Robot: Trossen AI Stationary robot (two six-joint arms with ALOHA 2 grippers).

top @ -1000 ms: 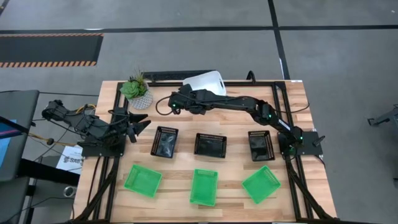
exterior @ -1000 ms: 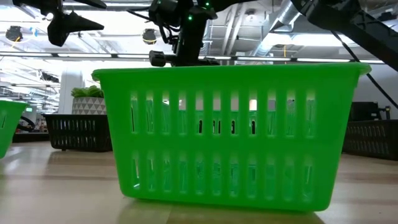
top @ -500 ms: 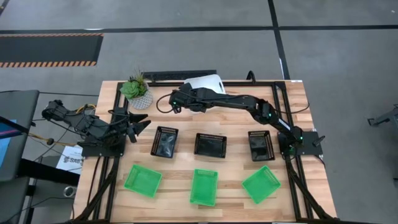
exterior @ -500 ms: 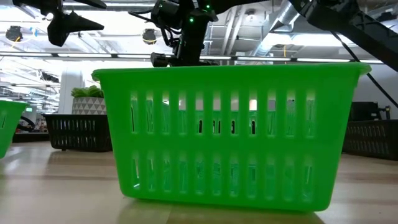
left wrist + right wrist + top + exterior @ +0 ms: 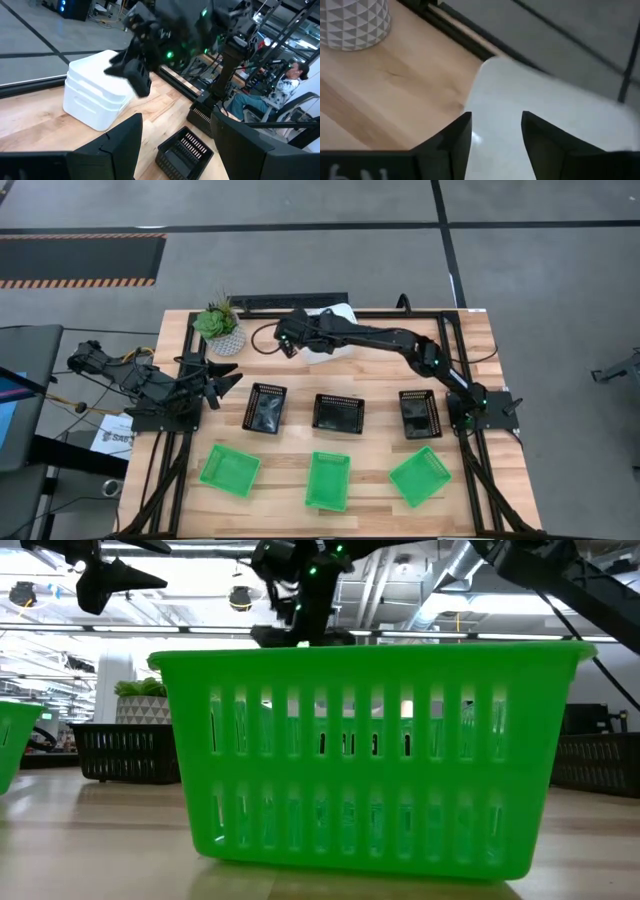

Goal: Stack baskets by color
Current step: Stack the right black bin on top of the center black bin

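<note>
So the white baskets [image 5: 335, 315] sit stacked near the top middle of the overhead shot, right by the table's far edge. The right gripper [image 5: 291, 340] hangs just at their left end, fingers spread with nothing between them, so I'd say it's let go. Black baskets [image 5: 337, 412] sit in a row across the middle and green baskets [image 5: 327, 479] in a row below, all separate, probably waiting their turn. The left gripper [image 5: 226, 377] is parked at mid-left, fingers apart and empty.
</note>
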